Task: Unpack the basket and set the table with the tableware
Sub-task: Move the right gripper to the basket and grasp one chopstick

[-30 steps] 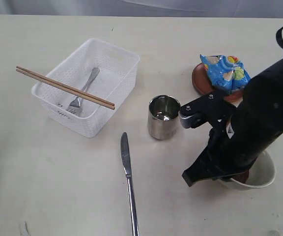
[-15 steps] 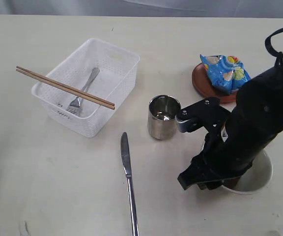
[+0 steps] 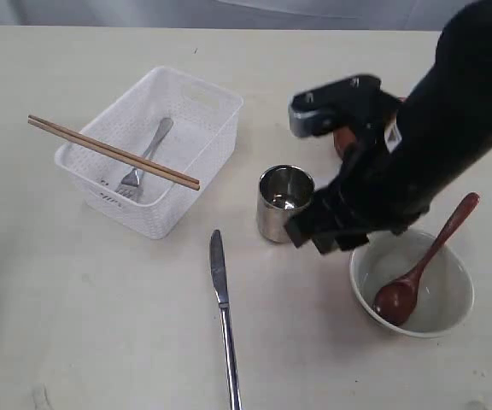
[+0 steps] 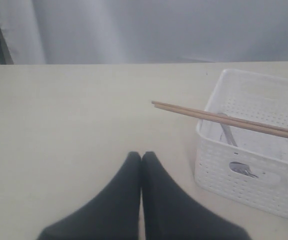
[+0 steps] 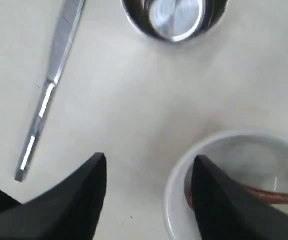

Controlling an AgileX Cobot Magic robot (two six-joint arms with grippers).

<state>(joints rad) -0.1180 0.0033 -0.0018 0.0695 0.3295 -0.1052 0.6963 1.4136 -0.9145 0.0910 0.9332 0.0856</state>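
Found at mid-desk [image 3: 75, 325]: steel cup [image 3: 284, 203], upright.

Found at 4 o'clock of the steel cup: whitish bowl [image 3: 451, 312], with wooden spoon [image 3: 418, 269] lying in it, spoon head down inside, handle leaning over the rim toward 1 o'clock.

Noted between steel cup and whitish bowl: right fingers [image 3: 319, 231], parted to a middling gap, gripping nothing. Whitish bowl at 4 o'clock of them, near. Wooden spoon clear of both fingers. In the right wrist view, one finger seen overlapping the bowl rim; contact not determinable. Steel cup just at 9 o'clock of the right fingers, apart.

Found at 7 o'clock of the steel cup: steel knife [image 3: 223, 316], flat on the desk, blade tip toward 12 o'clock.

Found at 10 o'clock of the steel cup: white basket [image 3: 118, 205], well apart from the right fingers. Inside it, fork [image 3: 143, 158]. Across its rim, chopsticks [image 3: 114, 152], paired, running from 10 o'clock to 4 o'clock, far end overhanging the rim.

Noted in the left wrist view: left fingers [image 4: 134, 172] pressed together, nothing between them. White basket near them, not touching.
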